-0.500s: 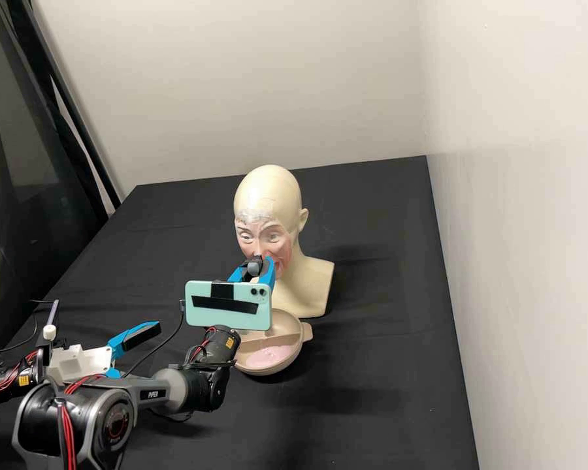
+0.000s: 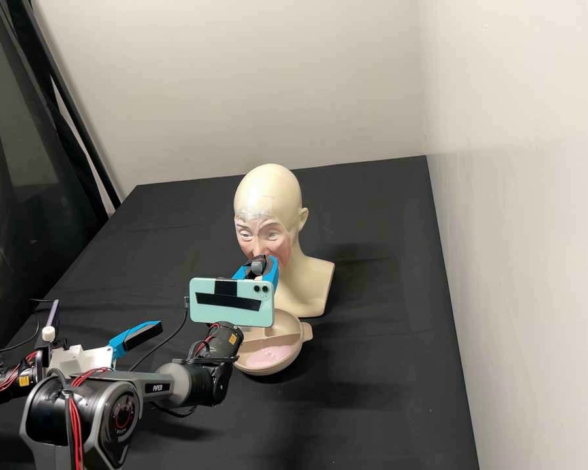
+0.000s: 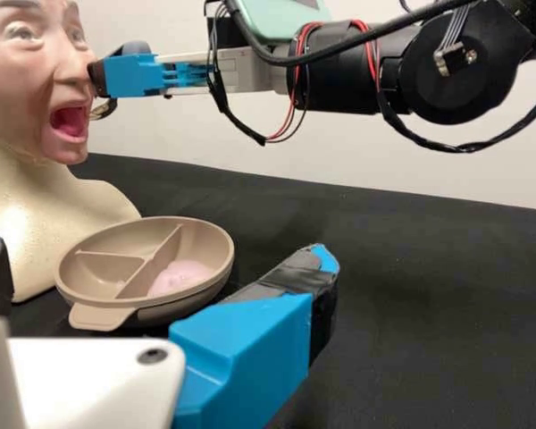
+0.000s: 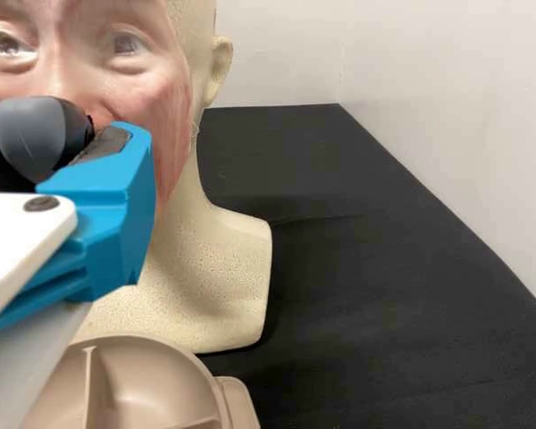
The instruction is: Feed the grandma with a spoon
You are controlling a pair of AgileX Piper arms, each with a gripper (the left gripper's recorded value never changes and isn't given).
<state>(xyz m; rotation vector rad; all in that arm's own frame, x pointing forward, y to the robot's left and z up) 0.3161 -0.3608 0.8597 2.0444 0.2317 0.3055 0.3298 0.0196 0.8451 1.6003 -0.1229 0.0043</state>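
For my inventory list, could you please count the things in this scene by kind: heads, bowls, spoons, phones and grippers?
Mannequin head: 1
Divided bowl: 1
Spoon: 1
Phone: 1
Grippers (left gripper, right gripper): 2
Total: 6

Right claw raised, left claw spread

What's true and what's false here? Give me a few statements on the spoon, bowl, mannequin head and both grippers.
1. The right gripper holds the spoon at the mouth of the mannequin head. True.
2. The bowl is empty. False: pink food lies in one compartment.
3. The left gripper grips a second spoon. False: it is open and holds nothing.
4. The head's mouth is open. True.
5. The bowl stands behind the head. False: it stands in front of the bust, on the arms' side.
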